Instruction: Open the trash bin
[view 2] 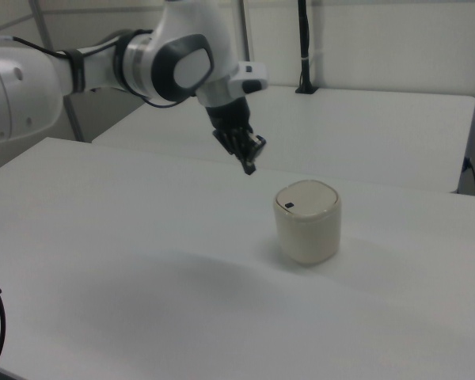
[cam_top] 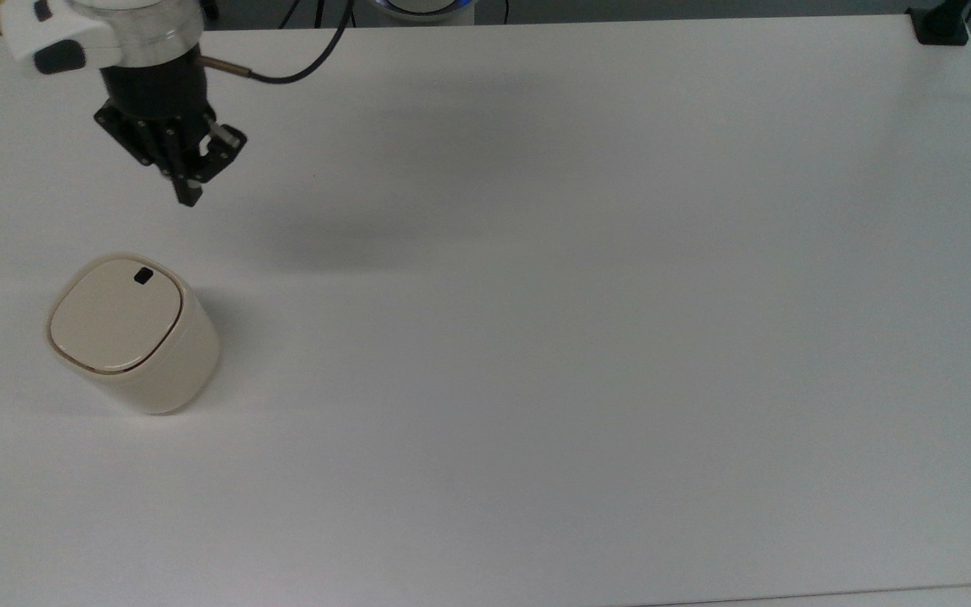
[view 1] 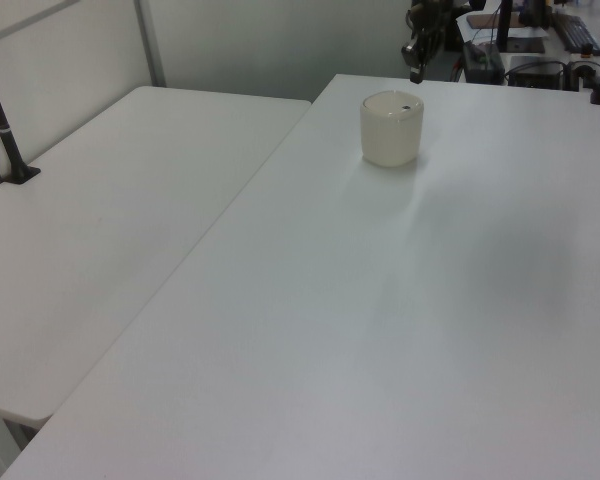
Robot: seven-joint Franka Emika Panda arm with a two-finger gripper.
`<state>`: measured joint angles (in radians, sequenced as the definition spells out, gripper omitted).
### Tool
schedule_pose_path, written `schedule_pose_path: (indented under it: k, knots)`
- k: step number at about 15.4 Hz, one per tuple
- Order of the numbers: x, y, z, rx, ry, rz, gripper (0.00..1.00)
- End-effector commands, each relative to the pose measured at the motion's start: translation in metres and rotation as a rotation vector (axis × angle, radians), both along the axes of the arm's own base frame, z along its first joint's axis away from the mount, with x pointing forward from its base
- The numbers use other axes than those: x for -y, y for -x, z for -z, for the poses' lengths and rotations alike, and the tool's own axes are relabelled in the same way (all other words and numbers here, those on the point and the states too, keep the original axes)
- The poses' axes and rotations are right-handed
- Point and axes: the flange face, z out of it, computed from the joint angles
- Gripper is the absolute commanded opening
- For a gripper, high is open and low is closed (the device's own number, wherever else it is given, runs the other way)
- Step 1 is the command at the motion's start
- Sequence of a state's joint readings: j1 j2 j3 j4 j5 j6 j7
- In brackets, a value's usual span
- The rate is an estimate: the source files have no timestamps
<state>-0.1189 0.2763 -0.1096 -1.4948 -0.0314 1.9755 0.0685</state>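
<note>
The trash bin (cam_top: 133, 335) stands upright on the white table (cam_top: 587, 320), at the left of the top view's frame, a little below mid-height. It carries no brand, label or lettering that I can read. Its cream body is a rounded square, and its flat lid (cam_top: 113, 315) is down, outlined by a thin dark rim. The small black push button (cam_top: 143, 276) sits near the lid's edge, toward the upper right of the lid in the top view. In the right view the bin (view 2: 307, 221) is right of centre, with the button (view 2: 287, 205) at the lid's left edge, on the side facing my arm. In the left view the bin (view 1: 391, 128) is in the upper middle of the frame.

My gripper (cam_top: 189, 196) hangs in the air in the upper left of the top view, above the bin in the frame and apart from it, touching nothing. In the right view my gripper (view 2: 249, 166) is up and to the left of the bin, tip pointing down. My fingers look pressed together into one dark tip, with nothing between them.

A black clamp (cam_top: 941, 25) sits at the table's upper right corner in the top view.
</note>
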Motion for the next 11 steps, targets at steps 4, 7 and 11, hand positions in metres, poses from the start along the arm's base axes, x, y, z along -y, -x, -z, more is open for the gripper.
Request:
schedule_pose_path:
  k: [4,7,11]
  knots:
    - [0.048,-0.021,0.043,0.067,0.016,0.105,0.00]
    - [0.060,-0.027,0.060,0.085,0.020,0.119,0.00]
    - [0.064,-0.031,0.075,0.085,0.019,0.135,0.00]
